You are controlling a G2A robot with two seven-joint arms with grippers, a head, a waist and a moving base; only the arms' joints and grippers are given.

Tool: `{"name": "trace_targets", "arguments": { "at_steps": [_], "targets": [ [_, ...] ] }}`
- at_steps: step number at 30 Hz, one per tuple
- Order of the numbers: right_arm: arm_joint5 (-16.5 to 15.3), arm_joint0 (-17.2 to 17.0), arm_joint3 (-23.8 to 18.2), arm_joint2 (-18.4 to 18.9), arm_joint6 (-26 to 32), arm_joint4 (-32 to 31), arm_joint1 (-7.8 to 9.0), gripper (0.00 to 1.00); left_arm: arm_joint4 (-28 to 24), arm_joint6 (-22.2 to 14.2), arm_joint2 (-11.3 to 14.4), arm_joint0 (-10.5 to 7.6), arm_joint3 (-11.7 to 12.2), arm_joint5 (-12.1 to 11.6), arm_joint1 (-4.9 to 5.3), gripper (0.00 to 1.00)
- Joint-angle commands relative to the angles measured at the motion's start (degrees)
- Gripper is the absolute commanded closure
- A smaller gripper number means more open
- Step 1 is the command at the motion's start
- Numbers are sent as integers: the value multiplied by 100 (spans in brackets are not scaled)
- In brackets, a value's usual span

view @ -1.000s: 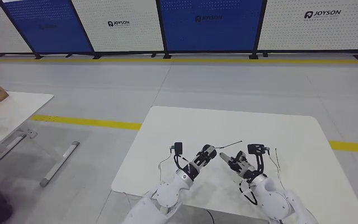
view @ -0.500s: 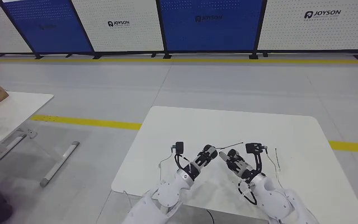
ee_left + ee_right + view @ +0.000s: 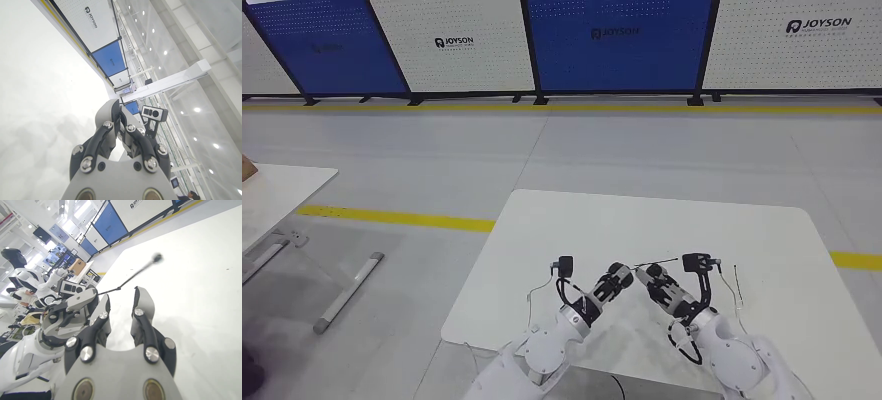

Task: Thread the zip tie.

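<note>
Starting big: got a white table (image 3: 642,215) with all the action bunched near its front edge. Makes sense for threading, since needs two ends brought together in one spot.

Then got the left gripper (image 3: 119,108) pinched fully shut on one end of the zip tie (image 3: 136,273), no gap showing. Guessing at a vise role here: holds the strap stiff and seemingly clear of the table, poking out across the front of the right gripper (image 3: 122,294).

As for that one, only partly open with nothing in it, tips angled in toward the left one and sitting just next to the strap. Looks lined up to close on the strap or steer it, though can't say whether touching.

Smallest bit: seeing a thicker blob out at the free end of the tie, probably the head, but too blurry to call. No loop formed, so reckon barely started on the threading. Would worry about such a thin strap flexing away once grabbed.
</note>
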Motion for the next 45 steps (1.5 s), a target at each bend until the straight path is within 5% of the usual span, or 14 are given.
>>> {"name": "trace_targets", "arguments": {
  "at_steps": [1,19,35,45],
  "targets": [
    [9,9,10,-8,-4,-1,-1,74,9,-15,-3,18,-18,-17,5,100],
    [86,2,79,-120,-16,-282,4,71,-318,-149,-91,160,-213,-134,38,100],
    [-111,-254,-30,233,-162,-197,82,62,-455,73,-90,62,-161,-154,10,100],
    [-219,-202,-65,135,-83,-218,81,69,-536,47,-46,19,-117,-152,-5,100]
  ]
}}
